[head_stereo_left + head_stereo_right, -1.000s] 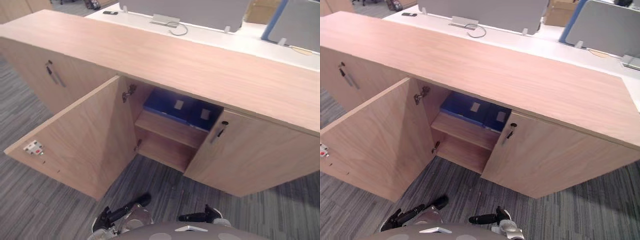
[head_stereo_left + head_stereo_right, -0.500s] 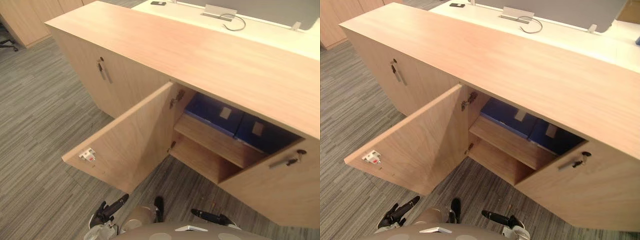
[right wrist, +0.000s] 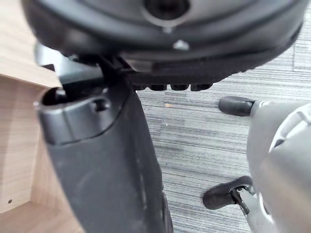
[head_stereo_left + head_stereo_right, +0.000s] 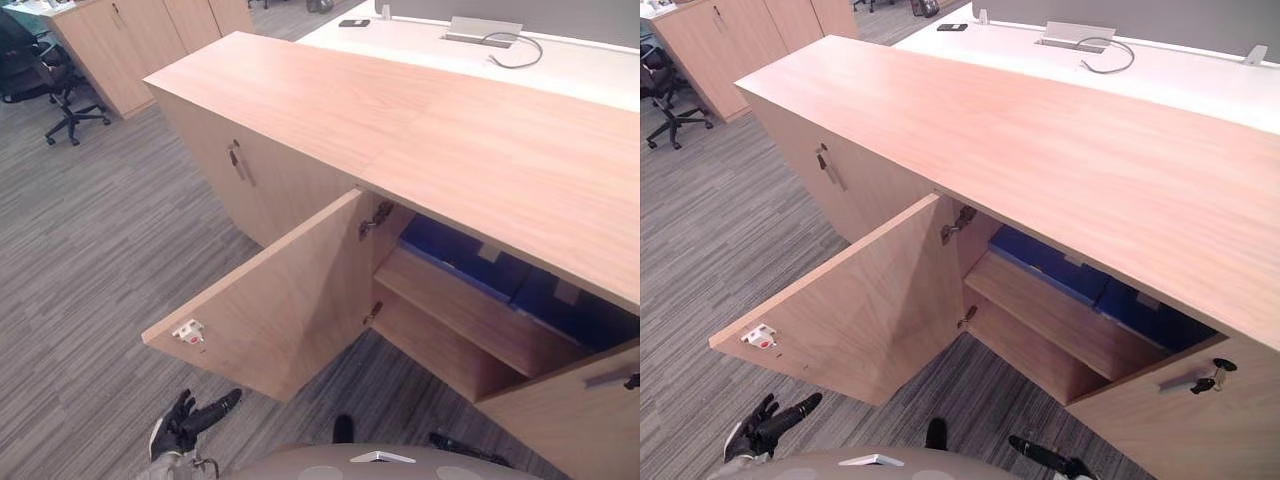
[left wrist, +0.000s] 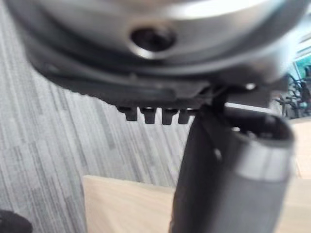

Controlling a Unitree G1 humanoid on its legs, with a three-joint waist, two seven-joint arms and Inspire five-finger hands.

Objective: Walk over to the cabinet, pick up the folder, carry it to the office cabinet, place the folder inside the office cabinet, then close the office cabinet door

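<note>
My left hand [image 4: 182,424], right hand [image 4: 1042,456] both spread, empty; open light-wood cabinet door [image 4: 285,300] near, risk clipping its corner stepping in.

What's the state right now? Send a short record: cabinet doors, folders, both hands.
left door: swung wide open
right door: closed
blue folders: lying on the upper shelf inside the cabinet
left hand: open, empty, low over the carpet, below the open left door
right hand: low, in front of the open compartment
</note>
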